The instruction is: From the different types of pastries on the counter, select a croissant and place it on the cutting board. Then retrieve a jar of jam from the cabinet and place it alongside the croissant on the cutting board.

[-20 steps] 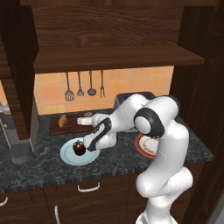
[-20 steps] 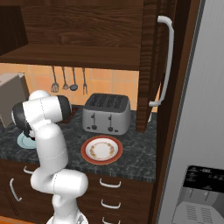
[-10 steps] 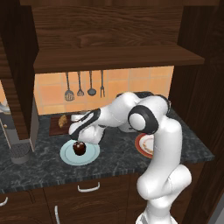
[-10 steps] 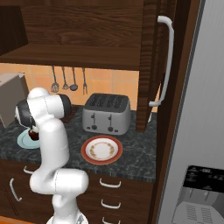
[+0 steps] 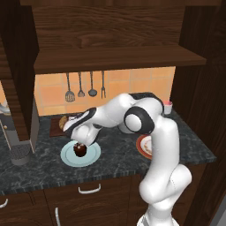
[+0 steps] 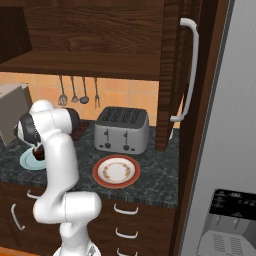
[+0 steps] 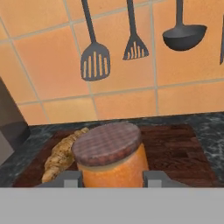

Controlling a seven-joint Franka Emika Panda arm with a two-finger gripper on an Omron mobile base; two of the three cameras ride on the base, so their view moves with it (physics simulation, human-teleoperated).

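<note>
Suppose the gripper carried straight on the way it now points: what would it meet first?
Probably the cutting board, since the gripper, shut on the jar of jam, points over it toward the tiled wall; depth is unclear.

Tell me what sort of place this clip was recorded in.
A rendered home kitchen, by the look of it: a speckled stone counter over drawers, a toaster, utensils hanging on an orange tiled wall, and wood cabinets above.

Even, soft rendered light, faint shadows, slightly coarse and blurry throughout.
</note>
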